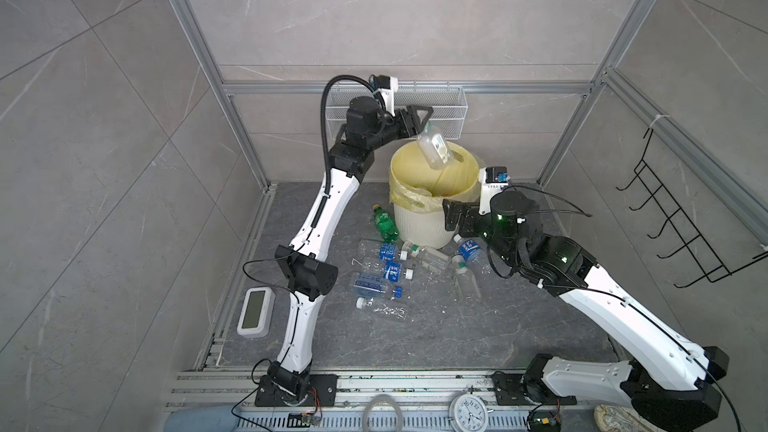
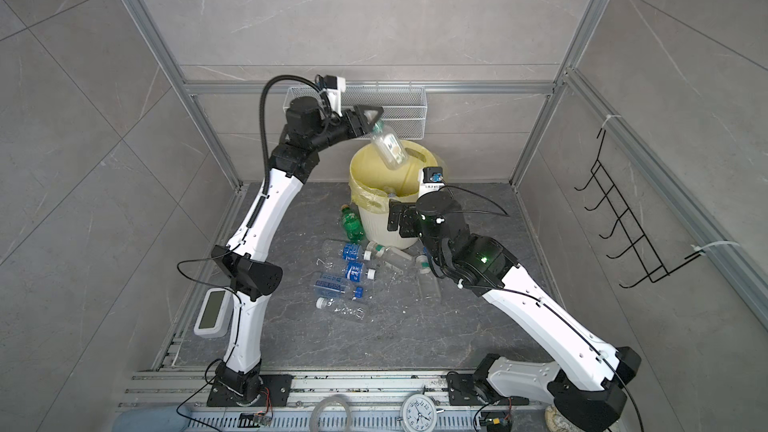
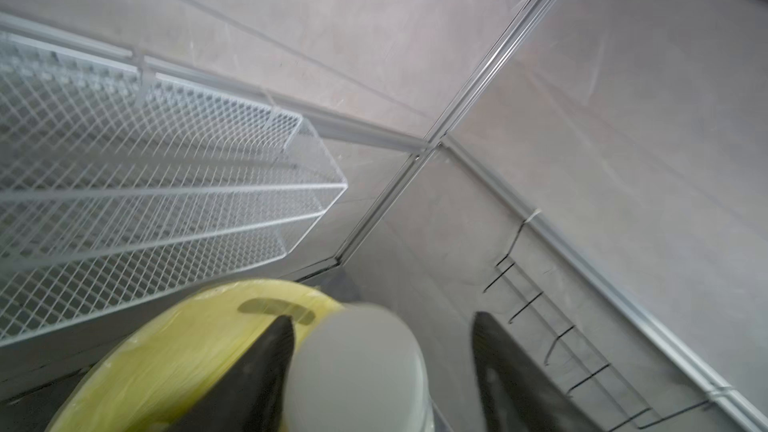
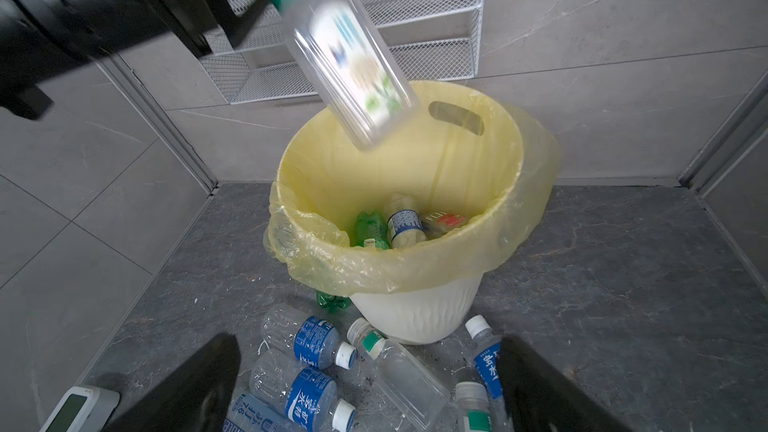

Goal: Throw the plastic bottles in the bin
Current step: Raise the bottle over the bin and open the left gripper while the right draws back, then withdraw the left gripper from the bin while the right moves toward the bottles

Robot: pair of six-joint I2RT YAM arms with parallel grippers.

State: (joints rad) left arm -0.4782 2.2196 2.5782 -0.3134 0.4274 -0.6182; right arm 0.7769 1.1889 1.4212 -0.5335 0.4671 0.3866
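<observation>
My left tool [image 1: 419, 124] stands released, gripping nothing. The clear bottle [image 4: 353, 64] is in mid-air, tilted, over the bin [image 4: 415, 309]. Slanted like that, it may clip the far rim and bounce out. My right tool [image 4: 368, 340], also released and empty, hovers near the bag liner [image 4: 332, 259] and could snag it.

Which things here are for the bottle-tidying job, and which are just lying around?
For the job: the clear bottle tilted above the bin; the green bottle and the other bottles on the floor.
Just lying about: the mesh basket, the round clock, the white screen gadget, the black wire rack.
</observation>
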